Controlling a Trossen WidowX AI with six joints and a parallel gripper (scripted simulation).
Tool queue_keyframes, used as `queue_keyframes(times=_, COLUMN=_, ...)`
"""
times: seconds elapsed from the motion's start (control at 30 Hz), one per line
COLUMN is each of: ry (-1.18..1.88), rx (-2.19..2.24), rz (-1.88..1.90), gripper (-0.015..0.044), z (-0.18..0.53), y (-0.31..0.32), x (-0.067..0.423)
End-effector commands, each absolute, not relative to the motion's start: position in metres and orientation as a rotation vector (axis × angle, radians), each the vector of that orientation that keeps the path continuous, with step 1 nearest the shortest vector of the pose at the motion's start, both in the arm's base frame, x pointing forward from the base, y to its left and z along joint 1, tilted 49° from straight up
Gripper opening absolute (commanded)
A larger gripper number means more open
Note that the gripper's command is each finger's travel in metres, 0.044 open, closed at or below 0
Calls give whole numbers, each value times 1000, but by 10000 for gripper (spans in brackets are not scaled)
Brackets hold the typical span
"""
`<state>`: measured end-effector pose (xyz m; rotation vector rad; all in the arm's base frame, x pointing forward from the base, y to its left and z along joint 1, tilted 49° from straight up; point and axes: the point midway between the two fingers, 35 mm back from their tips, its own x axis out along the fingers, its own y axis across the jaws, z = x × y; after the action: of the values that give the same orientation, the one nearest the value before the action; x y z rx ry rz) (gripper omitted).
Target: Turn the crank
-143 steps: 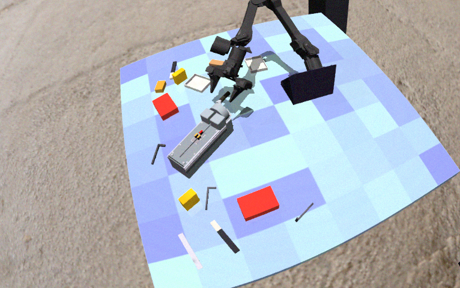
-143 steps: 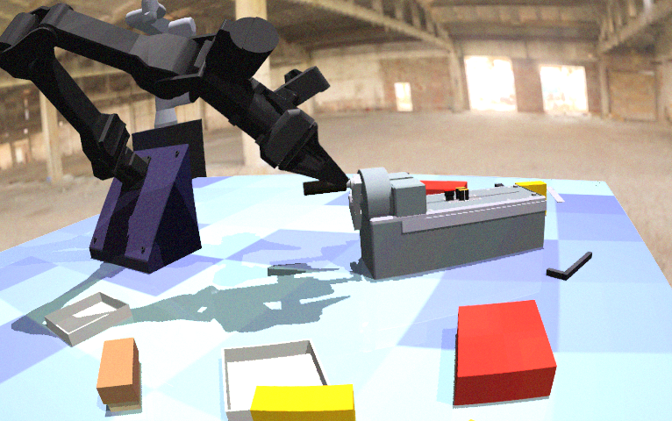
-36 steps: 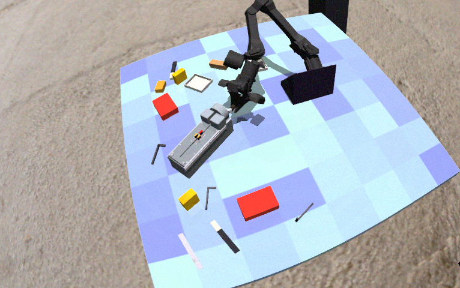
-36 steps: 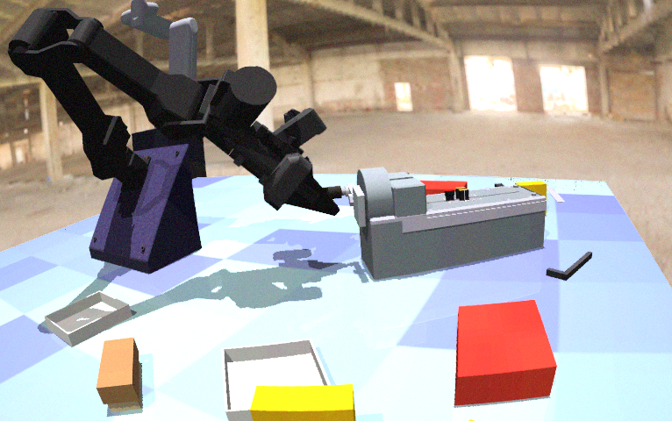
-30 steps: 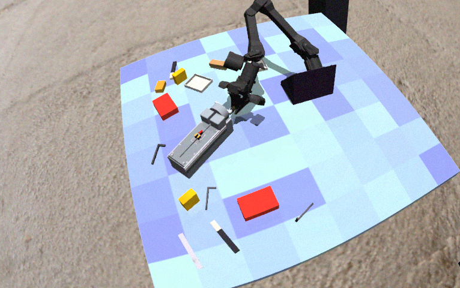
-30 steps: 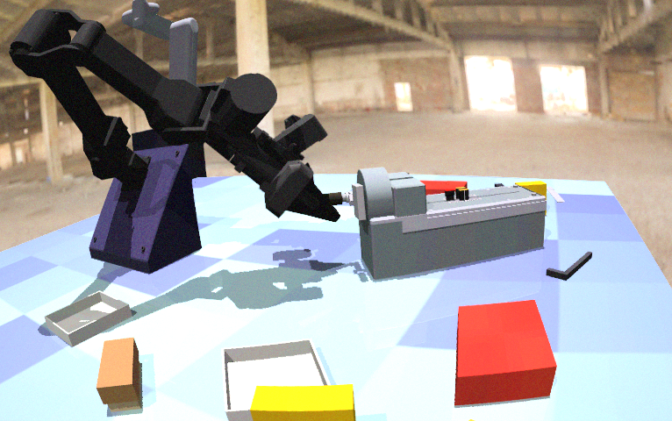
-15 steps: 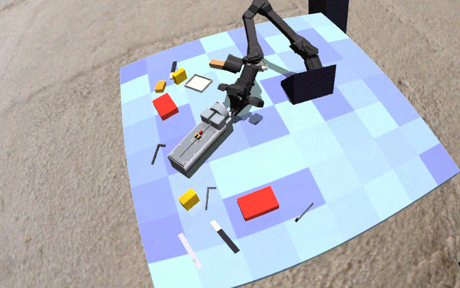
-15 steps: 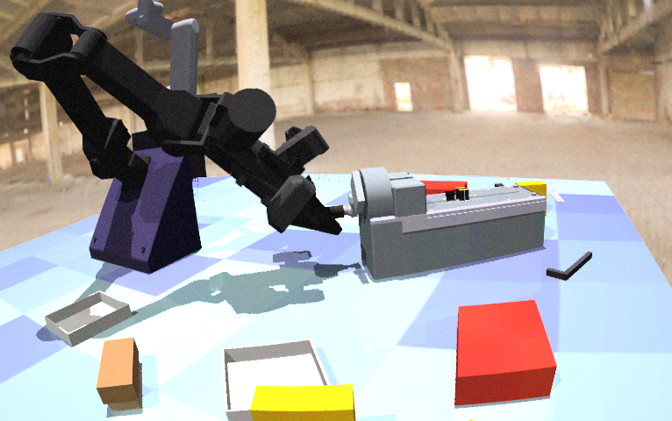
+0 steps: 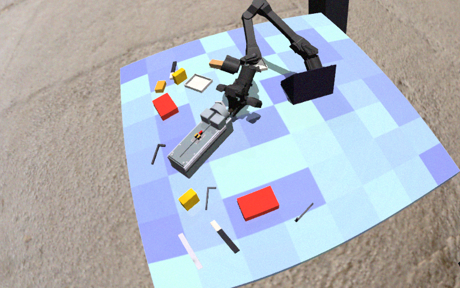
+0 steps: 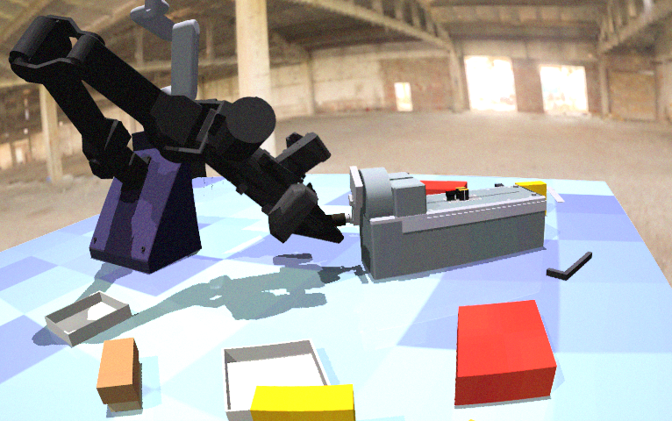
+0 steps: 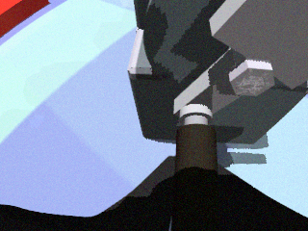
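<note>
The grey machine lies on the checkered table. Its crank wheel sits at the end that faces the arm. My gripper is shut on the dark crank handle, low at the wheel's side. On top of the machine, the slide's red pointer sits close to the brass marks. I cannot tell whether they are level. The fingertips are hidden in shadow in the wrist view.
The arm's base stands behind. Red blocks, yellow blocks, a white tray, an orange block and hex keys lie around the machine.
</note>
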<state>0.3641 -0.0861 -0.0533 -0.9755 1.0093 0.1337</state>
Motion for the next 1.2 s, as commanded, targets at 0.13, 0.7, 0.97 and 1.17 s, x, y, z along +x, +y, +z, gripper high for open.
queue_keyframes(times=0.13, ry=1011, rx=-974, rz=117, gripper=0, z=-50, y=-96, x=369)
queue_keyframes(times=0.7, ry=1011, rx=-974, rz=116, gripper=0, z=-46, y=-99, x=372)
queue_keyframes(times=0.97, ry=1011, rx=-974, rz=116, gripper=0, z=-45, y=-100, x=373)
queue_keyframes(times=1.17, ry=1011, rx=-974, rz=116, gripper=0, z=-44, y=-101, x=374)
